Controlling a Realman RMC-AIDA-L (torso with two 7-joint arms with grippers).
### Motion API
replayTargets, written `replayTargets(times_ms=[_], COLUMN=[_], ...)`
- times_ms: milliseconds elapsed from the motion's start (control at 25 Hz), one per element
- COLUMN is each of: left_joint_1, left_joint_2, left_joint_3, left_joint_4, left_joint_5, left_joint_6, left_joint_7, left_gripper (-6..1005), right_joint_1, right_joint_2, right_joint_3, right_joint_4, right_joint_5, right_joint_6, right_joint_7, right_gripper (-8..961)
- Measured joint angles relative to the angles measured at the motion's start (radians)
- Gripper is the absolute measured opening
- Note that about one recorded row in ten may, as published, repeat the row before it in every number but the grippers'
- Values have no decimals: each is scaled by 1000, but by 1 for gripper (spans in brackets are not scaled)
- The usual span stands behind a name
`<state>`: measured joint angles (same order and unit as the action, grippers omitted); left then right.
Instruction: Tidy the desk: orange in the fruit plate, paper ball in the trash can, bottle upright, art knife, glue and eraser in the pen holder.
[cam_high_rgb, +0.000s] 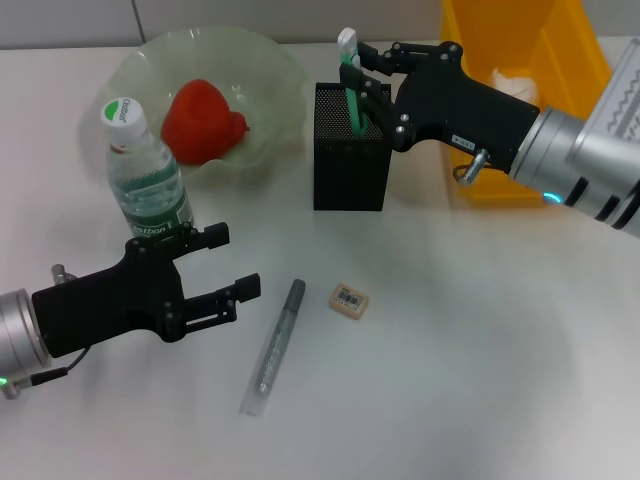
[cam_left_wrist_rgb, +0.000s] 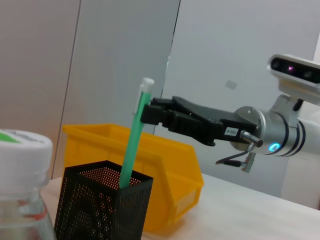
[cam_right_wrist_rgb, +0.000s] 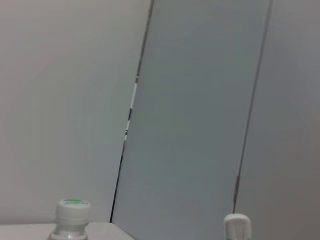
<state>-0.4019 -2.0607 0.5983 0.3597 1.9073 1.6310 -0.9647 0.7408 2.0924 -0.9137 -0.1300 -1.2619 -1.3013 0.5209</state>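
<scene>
White desk (cam_high_rgb: 480, 350): one glue (cam_high_rgb: 277, 339), one eraser (cam_high_rgb: 349, 299)

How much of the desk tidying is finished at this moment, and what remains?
Done: the orange sits in the fruit plate, the bottle stands upright, and paper shows in the trash can. In hand: the right pincer holds the art knife in the pen holder. Left: glue and eraser. The left pincer waits open.

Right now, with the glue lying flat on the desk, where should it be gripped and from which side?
Likely grip the glue at the middle of its grey barrel, coming straight down from above, jaws across its narrow width. It lies flat on the desk, clear end toward the robot; the eraser lies apart near its far tip, so mid-barrel is freest. The left gripper is nearest.
</scene>
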Motion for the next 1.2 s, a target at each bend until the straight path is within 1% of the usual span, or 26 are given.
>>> replayTargets(times_ms=[120,480,600,680,720,760,800,840,880,920,1000,1080,1120,1160,1200], left_joint_1=[0,0,-1,-2,-2,-2,-2,-3,-3,-2,0,5,6,6,7], left_joint_2=[2,6,7,8,9,9,9,10,11,12,13,13,15,16,18], left_joint_3=[0,3,3,3,5,8,8,11,16,19,24,35,44,47,51], left_joint_4=[2,4,4,4,4,4,4,4,4,6,9,22,27,28,29], left_joint_5=[1,6,13,16,17,17,17,18,18,18,19,19,19,19,19], left_joint_6=[11,20,24,26,29,31,31,33,35,37,38,39,40,40,41], left_joint_7=[1,4,4,4,4,4,4,4,5,5,5,6,7,7,8], left_gripper=[785,785,785,785,785,785,785,785,785,785,785,785,785,785,785], right_joint_1=[2,10,6,-1,-12,-12,-18,-33,-33,-45,-75,-117,-158,-158,-174], right_joint_2=[-1,-2,-1,-1,-1,-1,-2,-6,-6,-8,-11,-13,-13,-13,-13], right_joint_3=[-6,-4,5,6,6,6,5,1,1,-4,-27,-59,-75,-75,-79], right_joint_4=[-6,-9,-10,-11,-11,-11,-12,-22,-22,-38,-85,-162,-259,-259,-308], right_joint_5=[1,1,25,77,131,131,154,167,167,165,142,92,13,13,-25], right_joint_6=[23,76,77,71,52,52,31,-21,-21,-58,-130,-199,-250,-250,-267], right_joint_7=[98,169,170,170,176,176,189,229,229,263,323,385,475,475,517], right_gripper=[184,205,347,441,478,516,553,590,628,665,689,713,725,725,725])
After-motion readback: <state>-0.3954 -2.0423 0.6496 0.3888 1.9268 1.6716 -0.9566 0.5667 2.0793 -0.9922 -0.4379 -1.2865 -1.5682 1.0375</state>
